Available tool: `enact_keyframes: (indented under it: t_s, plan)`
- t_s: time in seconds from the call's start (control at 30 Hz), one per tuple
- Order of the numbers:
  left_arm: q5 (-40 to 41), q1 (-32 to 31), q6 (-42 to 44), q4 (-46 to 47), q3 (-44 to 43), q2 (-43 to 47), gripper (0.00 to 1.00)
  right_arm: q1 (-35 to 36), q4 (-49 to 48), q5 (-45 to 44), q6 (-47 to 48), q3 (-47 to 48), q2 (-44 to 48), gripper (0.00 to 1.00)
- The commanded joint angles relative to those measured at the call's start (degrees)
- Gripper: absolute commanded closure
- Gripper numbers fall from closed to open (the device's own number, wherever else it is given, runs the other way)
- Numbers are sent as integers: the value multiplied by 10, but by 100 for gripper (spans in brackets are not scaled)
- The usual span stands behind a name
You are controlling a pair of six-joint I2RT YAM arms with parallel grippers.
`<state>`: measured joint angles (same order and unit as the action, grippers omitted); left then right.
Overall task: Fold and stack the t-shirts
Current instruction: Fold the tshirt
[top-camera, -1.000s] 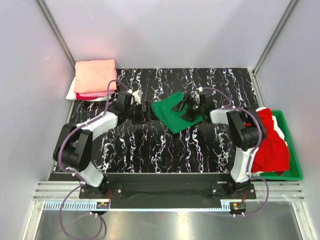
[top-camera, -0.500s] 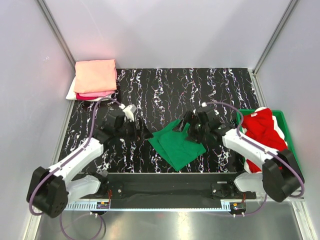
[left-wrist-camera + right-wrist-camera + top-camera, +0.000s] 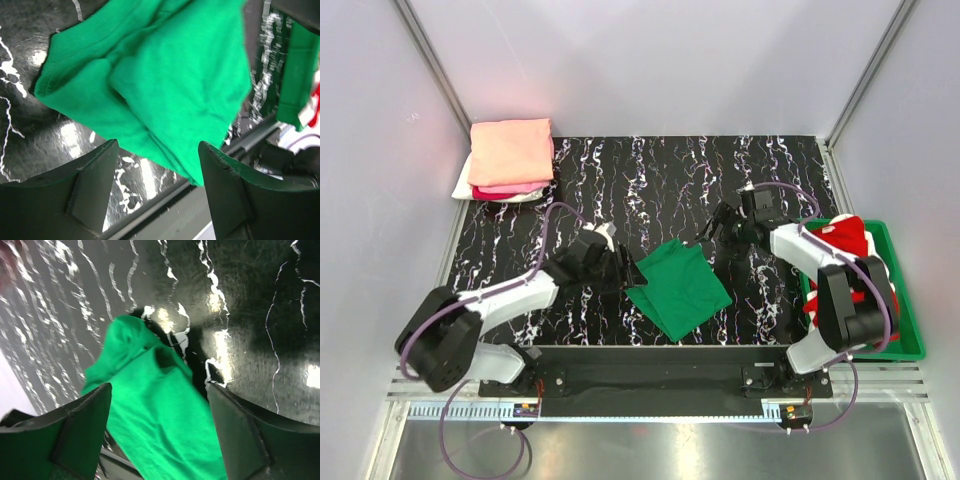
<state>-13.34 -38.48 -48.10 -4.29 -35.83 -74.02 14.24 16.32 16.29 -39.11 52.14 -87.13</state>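
Black marbled counter (image 3: pixel 650 170). Carries a folded green t-shirt (image 3: pixel 680 288) near its front edge. Flanked by left tool (image 3: pixel 628 271) and right tool (image 3: pixel 717 228), both spread apart, empty.

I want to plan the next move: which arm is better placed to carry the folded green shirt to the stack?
Left, probably. The left gripper is open at the left edge of the green shirt, and the stack lies on its side. The right gripper, also open, is at the shirt's far corner.

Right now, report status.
Left tool open at green shirt edge. Right tool open near its far corner. Shirt folded on table. Nothing blocking.
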Motion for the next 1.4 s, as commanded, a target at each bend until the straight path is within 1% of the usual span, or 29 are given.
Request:
enact_keyframes:
  t_s: [0.0, 0.1, 0.23, 0.27, 0.33, 0.43, 0.53, 0.57, 0.67, 0.7, 0.77, 0.8, 0.83, 0.87, 0.9, 0.93, 1.1, 1.13, 1.17, 1.23, 1.37]
  plan:
    - [25, -4, -33, 77, -8, -36, 32, 1, -18, 45, 45, 39, -29, 18]
    - [27, -5, -35, 87, -20, -59, 33, 0, -34, 64, 44, 43, -56, 23]
    - [26, -5, -36, 100, -27, -91, 34, 1, -54, 80, 38, 38, -82, 26]
    - [24, -5, -37, 106, -27, -96, 34, 0, -64, 89, 36, 38, -91, 29]
    - [23, -5, -38, 111, -29, -109, 34, 0, -70, 94, 34, 36, -99, 32]
    - [19, -5, -39, 124, -33, -124, 37, 0, -80, 102, 32, 35, -111, 39]
    - [17, -6, -38, 132, -41, -133, 48, 0, -86, 106, 31, 31, -115, 46]
    - [17, -7, -35, 130, -46, -137, 54, 0, -87, 107, 31, 31, -116, 50]
    - [18, -10, -31, 127, -59, -144, 58, 0, -85, 109, 34, 32, -117, 64]
    - [17, -10, -31, 129, -61, -146, 65, 1, -84, 109, 34, 32, -117, 72]
    - [14, -13, -30, 133, -68, -147, 71, 0, -81, 109, 35, 32, -114, 78]
    - [11, -13, -29, 133, -71, -149, 81, 1, -82, 109, 36, 32, -112, 82]
    - [10, -16, -27, 131, -73, -149, 87, 0, -79, 110, 36, 33, -111, 91]
    - [11, -17, -25, 129, -76, -148, 94, 0, -77, 110, 36, 34, -108, 96]
    - [12, -18, -26, 127, -75, -140, 97, 0, -74, 110, 38, 38, -105, 100]
    - [16, -20, -25, 120, -75, -133, 99, 0, -67, 110, 39, 38, -102, 100]
    - [36, -32, -15, 74, -86, -67, 100, 0, -39, 108, 45, 45, -54, 100]
    - [44, -36, -10, 49, -92, -57, 100, 0, -27, 107, 44, 46, -45, 100]
    - [48, -40, -8, 45, -95, -47, 100, 0, -21, 107, 44, 47, -29, 100]
    - [69, -48, -9, -3, -104, -17, 100, 0, -6, 110, 43, 52, -11, 100]
    - [99, -56, -23, -53, -100, 43, 100, 0, 14, 119, 40, 60, 37, 100]
